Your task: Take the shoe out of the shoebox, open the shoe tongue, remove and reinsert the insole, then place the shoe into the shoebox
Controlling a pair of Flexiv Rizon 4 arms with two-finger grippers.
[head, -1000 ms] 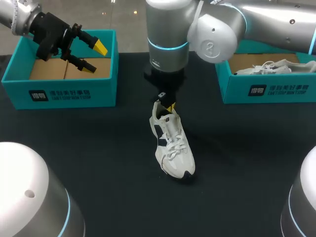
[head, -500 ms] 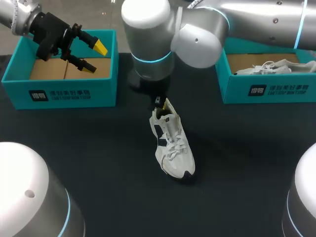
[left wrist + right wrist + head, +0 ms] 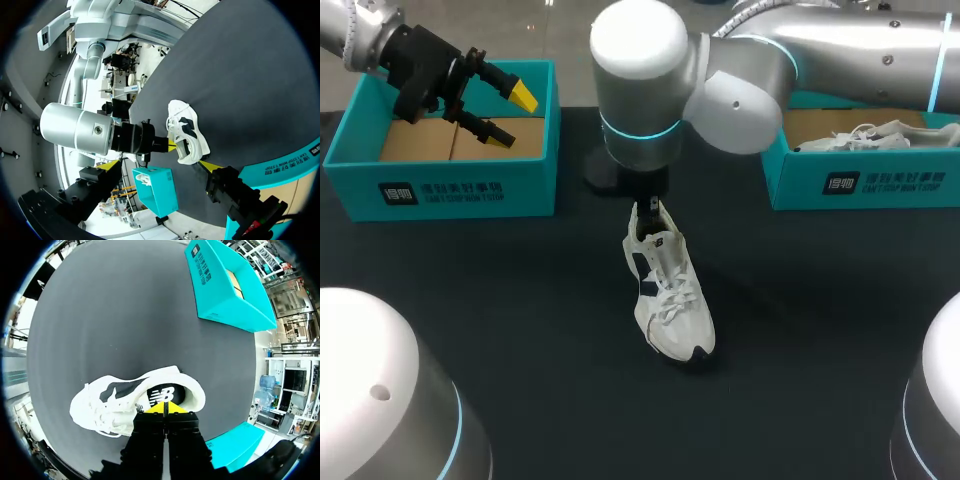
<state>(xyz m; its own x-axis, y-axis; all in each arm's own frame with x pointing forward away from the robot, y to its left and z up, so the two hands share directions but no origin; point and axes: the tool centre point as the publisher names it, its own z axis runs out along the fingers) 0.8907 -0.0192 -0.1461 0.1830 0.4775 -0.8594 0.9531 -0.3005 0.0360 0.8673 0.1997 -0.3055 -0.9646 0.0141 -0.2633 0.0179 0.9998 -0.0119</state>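
Black matte tabletop (image 3: 520,330) is carrying two teal cardboard shoeboxes. Left box (image 3: 440,190) is showing a bare brown card floor. Right box (image 3: 860,182) is holding a second white shoe (image 3: 865,135).

Right arm (image 3: 760,60) is lying across from the right, past the middle. Its fat silver wrist joint is sitting over the shoe's heel end and blocking most of the pincer in the head view.

Left pincer (image 3: 513,117) is hanging over the left box, fingers spread and gripping nothing, well apart from the shoe.

Shoe (image 3: 672,290) is standing on its sole mid-tabletop between the boxes, outside both, toe pointing toward the robot. It's a low white runner with dark side panels, loosely crossed white laces (image 3: 670,298) and a dark patch at the toe.

Right pincer (image 3: 164,407) is sitting at the heel collar, yellow tips pressed together at the rim. Can't tell if anything is pinched between them. Dark insole (image 3: 162,391) is showing in the opening just ahead of the tips.
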